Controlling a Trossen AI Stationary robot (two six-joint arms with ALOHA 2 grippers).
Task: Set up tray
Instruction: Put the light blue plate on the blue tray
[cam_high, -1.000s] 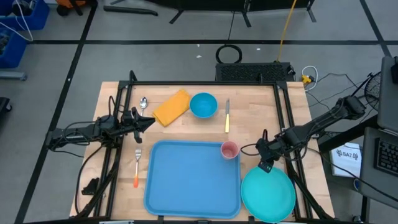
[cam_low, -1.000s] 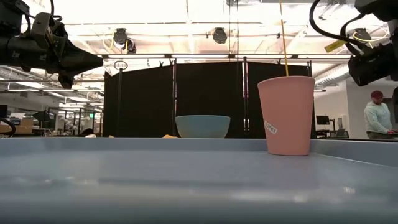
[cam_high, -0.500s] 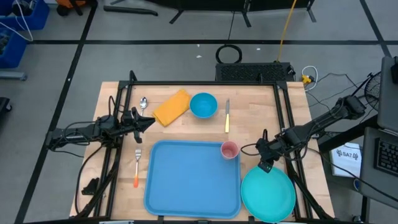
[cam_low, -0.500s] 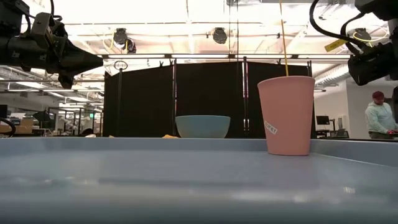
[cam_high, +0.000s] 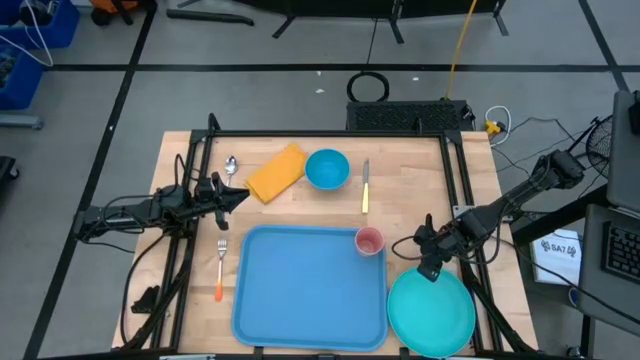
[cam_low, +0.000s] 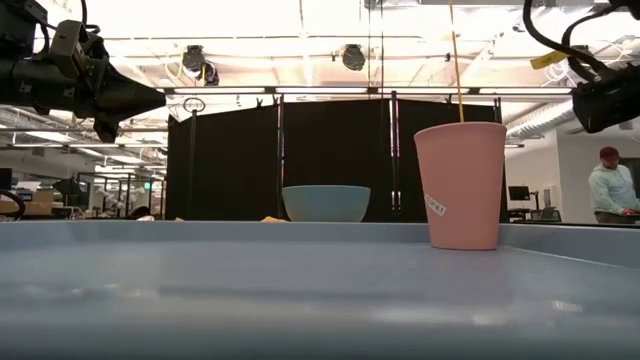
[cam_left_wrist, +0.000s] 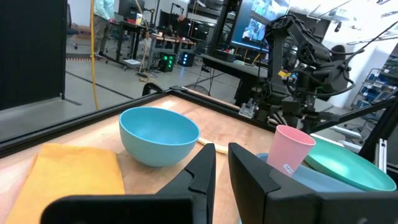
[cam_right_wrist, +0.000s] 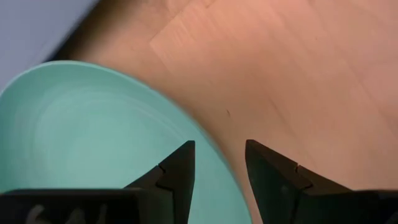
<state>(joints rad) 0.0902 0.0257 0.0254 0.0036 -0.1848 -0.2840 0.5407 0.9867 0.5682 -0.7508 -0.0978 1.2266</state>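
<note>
The light-blue tray (cam_high: 310, 290) lies flat on the wooden table's near middle. A pink cup (cam_high: 369, 241) stands upright in its far right corner. To the tray's right a round teal plate (cam_high: 432, 312) rests on the table. My right gripper (cam_high: 430, 268) hangs open, pointing steeply down over the plate's far rim (cam_right_wrist: 205, 143), its fingers (cam_right_wrist: 180, 168) standing to either side above it. My left gripper (cam_high: 238, 197) hovers level and shut above the table's left side, just beyond the tray's far left corner; in its wrist view (cam_left_wrist: 222, 152) nothing sits between the fingers.
A fork (cam_high: 220, 268) lies left of the tray. Along the far side lie a spoon (cam_high: 231, 165), a yellow napkin (cam_high: 277, 171), a blue bowl (cam_high: 327, 168) and a knife (cam_high: 366, 187). Black frame rails (cam_high: 462, 180) run along the table's edges.
My right gripper has swung a little toward the table's near right corner above the plate's far rim, staying open. The plate, the cup and the tray have stayed where they were.
</note>
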